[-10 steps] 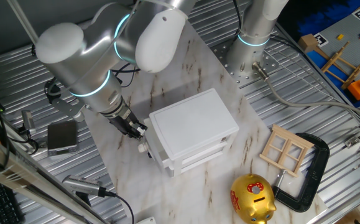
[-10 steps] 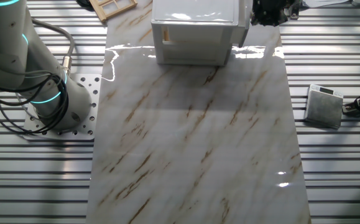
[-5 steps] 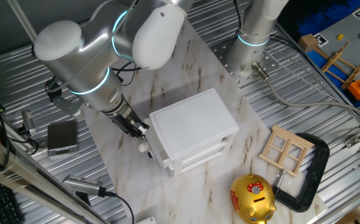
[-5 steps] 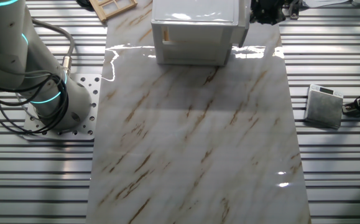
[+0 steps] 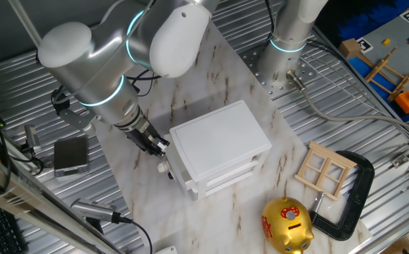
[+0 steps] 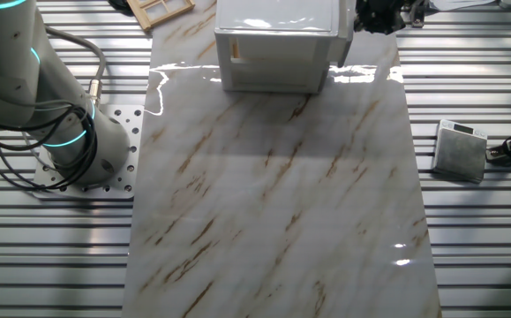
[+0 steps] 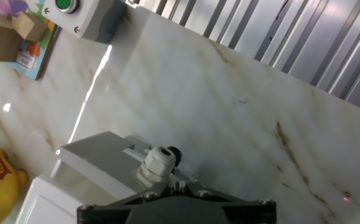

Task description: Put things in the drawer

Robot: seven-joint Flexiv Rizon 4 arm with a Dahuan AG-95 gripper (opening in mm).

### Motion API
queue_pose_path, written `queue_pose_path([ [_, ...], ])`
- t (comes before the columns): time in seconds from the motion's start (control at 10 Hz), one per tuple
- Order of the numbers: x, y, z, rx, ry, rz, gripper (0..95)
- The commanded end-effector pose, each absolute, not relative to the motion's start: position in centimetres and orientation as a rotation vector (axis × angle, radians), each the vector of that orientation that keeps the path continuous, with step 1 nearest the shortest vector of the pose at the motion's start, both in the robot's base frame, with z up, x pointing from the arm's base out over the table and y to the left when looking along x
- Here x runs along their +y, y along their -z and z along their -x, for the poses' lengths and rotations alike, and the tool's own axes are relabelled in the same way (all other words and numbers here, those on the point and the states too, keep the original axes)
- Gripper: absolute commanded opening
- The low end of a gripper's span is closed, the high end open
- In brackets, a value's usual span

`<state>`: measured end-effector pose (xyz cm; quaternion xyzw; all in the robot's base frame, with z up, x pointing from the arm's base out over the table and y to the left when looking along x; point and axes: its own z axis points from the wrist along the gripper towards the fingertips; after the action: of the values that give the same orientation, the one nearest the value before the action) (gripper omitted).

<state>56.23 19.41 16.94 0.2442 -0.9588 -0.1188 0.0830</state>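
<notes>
We see a gold piggy bank (image 5: 287,225) near a black C-clamp (image 5: 349,194) that touches a small wooden window frame (image 5: 324,168), and a grey box (image 5: 70,155) lying on the ribbed metal table (image 5: 374,134).

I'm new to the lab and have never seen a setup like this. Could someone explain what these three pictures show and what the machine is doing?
It is one silver robot arm bolted beside a marble table. Two pictures come from fixed cameras on different sides of the table; the third comes from a camera on the arm's hand, looking down past its tool.

On the table stands a small white cabinet. The tool sits right at its drawer front, near the small round knob; whether it is gripping the knob cannot be told. The drawer looks partly open.

Nearby lie a golden piggy bank, a wooden window frame and a black clamp. Nothing is being carried.
</notes>
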Motion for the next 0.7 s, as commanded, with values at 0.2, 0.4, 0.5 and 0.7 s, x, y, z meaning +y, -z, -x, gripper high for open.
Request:
queue_pose_path([
  [0.2,19.45,-16.91,-56.31,-2.859,0.364,-0.761,0.0],
  [0.4,19.45,-16.91,-56.31,-2.859,0.349,-0.767,0.0],
  [0.5,19.45,-16.91,-56.31,-2.866,0.343,-0.759,0.0],
  [0.7,19.46,-16.94,-56.41,-2.875,0.333,-0.75,0.0],
])
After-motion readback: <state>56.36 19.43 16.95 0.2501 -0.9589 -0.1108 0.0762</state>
